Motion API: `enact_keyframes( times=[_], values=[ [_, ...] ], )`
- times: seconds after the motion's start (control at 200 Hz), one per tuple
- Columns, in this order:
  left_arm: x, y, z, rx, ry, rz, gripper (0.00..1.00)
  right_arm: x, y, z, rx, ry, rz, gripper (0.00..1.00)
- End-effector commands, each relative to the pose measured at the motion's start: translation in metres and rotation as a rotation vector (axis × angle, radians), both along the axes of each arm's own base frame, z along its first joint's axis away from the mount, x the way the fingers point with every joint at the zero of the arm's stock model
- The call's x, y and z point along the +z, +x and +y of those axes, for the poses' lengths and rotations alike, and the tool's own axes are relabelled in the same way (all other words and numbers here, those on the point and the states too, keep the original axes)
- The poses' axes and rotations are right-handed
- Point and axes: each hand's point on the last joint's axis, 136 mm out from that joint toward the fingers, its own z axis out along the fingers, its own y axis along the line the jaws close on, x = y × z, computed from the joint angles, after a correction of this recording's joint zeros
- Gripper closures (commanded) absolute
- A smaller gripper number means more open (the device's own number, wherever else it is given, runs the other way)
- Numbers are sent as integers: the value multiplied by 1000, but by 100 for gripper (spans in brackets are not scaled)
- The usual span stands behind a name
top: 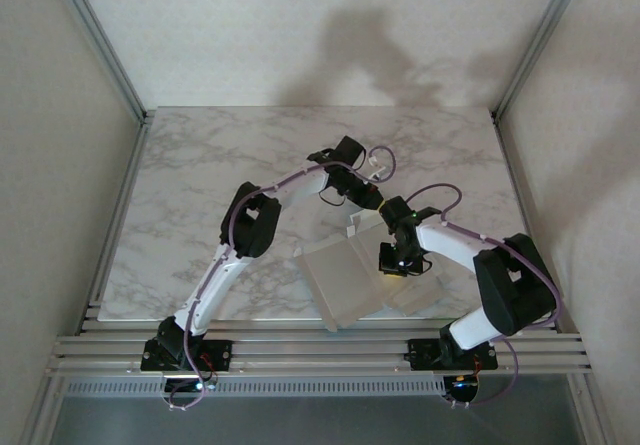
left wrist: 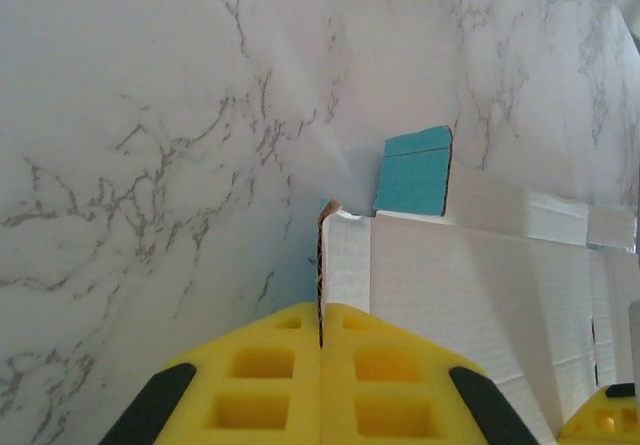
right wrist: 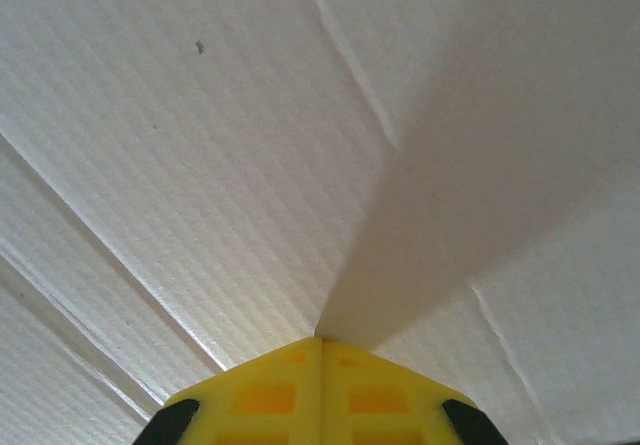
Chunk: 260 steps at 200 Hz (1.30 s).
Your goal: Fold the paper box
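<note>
Your left pincer (left wrist: 321, 313) clamping paper box (top: 340, 283) wall edge, holding it upright for folding; right pincer (right wrist: 320, 342) pinching shut on its white flap, bracing. Box lying at six o'clock on surface (top: 220, 175), between arms.

Soft, bright light throws a blurred shadow on the back wall (top: 360, 55); wrist views look hazy.

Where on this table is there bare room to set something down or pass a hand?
Bare marble: the table along its far edge, its left side outward of the left arm, and the far-right corner beyond the right arm. Crowded: near centre-right, where the left gripper and right gripper pinch the paper box.
</note>
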Motion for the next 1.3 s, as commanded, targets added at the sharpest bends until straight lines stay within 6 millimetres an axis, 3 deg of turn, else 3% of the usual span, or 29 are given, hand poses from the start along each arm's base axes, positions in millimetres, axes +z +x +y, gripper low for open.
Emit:
enact_keyframes(
  times=[0.0,0.145,0.275,0.516,0.751,0.941,1.116,1.296],
  values=[
    [63,2,-4,-3,-134,-126,99,7,13,9,-10,49,-94,100],
    [105,5,8,58,-235,-232,99,36,23,23,18,148,-195,100],
    [136,13,29,142,-318,-309,98,54,21,39,66,268,-240,97],
    [174,29,76,324,-477,-428,97,60,3,64,178,353,-283,99],
    [175,40,113,459,-543,-451,96,28,-18,72,226,291,-236,100],
    [165,40,126,524,-545,-462,95,8,-22,88,233,247,-214,100],
    [153,29,136,540,-525,-482,93,-12,-14,87,166,169,-190,100],
    [137,13,148,528,-490,-499,91,-20,-11,87,136,140,-176,100]
  ],
)
